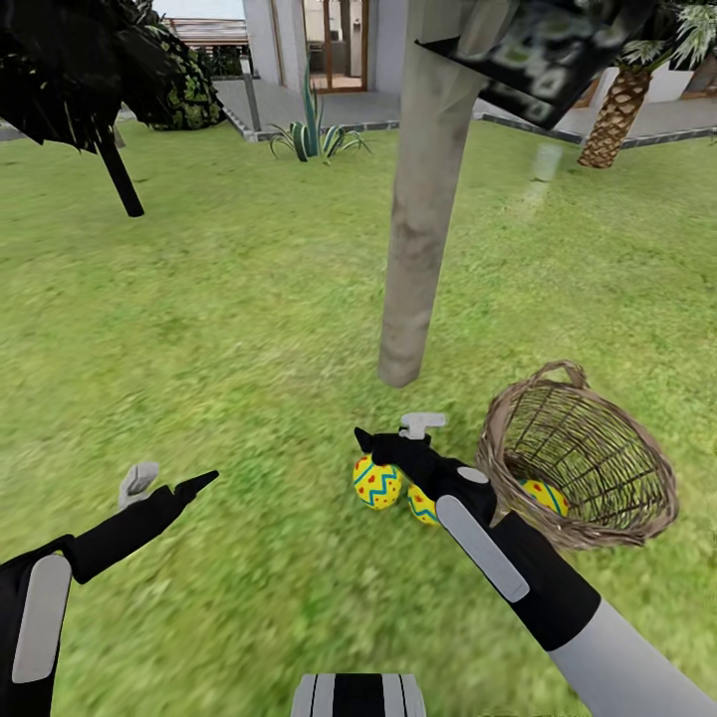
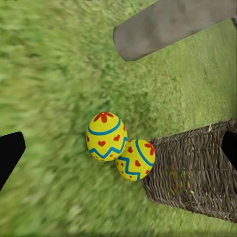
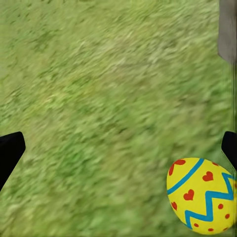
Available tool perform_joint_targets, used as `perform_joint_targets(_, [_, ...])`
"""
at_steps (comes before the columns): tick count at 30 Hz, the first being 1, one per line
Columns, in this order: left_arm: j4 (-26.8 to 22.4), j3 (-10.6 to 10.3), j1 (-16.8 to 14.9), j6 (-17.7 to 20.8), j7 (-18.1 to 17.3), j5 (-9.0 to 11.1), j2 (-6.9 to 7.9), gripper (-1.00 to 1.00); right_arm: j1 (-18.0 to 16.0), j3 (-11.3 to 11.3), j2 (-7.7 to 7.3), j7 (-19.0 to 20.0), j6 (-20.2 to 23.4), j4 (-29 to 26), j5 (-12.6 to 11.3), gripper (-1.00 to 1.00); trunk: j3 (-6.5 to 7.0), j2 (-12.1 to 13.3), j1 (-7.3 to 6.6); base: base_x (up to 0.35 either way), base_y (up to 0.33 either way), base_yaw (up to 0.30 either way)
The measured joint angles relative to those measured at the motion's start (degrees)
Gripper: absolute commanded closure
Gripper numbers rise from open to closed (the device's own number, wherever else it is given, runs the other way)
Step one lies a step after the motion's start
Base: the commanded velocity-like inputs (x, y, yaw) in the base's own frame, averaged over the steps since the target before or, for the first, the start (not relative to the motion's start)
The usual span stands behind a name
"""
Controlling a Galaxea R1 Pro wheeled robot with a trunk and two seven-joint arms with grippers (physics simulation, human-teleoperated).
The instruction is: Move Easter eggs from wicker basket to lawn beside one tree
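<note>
Nearest, left gripper (image 1: 164,484) hangs low over the lawn (image 1: 249,319), jaws spread, empty. Right gripper (image 1: 398,435) sits above two Easter eggs (image 1: 377,482) lying touching on the grass, just beside the wicker basket (image 1: 588,453); jaws spread, nothing held. Basket stands upright on the grass; third egg (image 1: 547,495) shows through the weave, inside. Behind, the pale tree (image 1: 423,199) trunk stands near.

Judgement: third egg remains. Reach through the basket mouth, close gently across its middle, and set it by the pair without nudging them. No writing or labels readable.
</note>
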Motion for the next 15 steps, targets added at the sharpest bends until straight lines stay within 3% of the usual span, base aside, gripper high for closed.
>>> perform_joint_targets(2, [0.00, 1.28, 0.00, -0.02, -0.02, 0.00, -0.04, -1.00, 0.44, 0.18, -0.01, -0.12, -2.50, -0.29, 0.01, -1.00, 0.13, 0.00, 0.00, 0.000, 0.000, -0.181])
perform_joint_targets(8, [0.00, 1.78, 0.00, -0.02, -0.04, 0.01, -0.09, -1.00, 0.90, 1.93, -0.06, -0.24, -4.75, -0.45, 0.07, -1.00, 0.51, 0.00, 0.00, 0.000, 0.000, -0.174])
perform_joint_targets(15, [-0.01, 1.85, 0.01, -0.02, -0.04, 0.02, -0.12, -1.00, 0.92, 2.76, 0.14, -0.31, -4.66, -3.69, 0.11, -1.00, 0.65, 0.00, 0.00, 0.000, 0.000, -0.034])
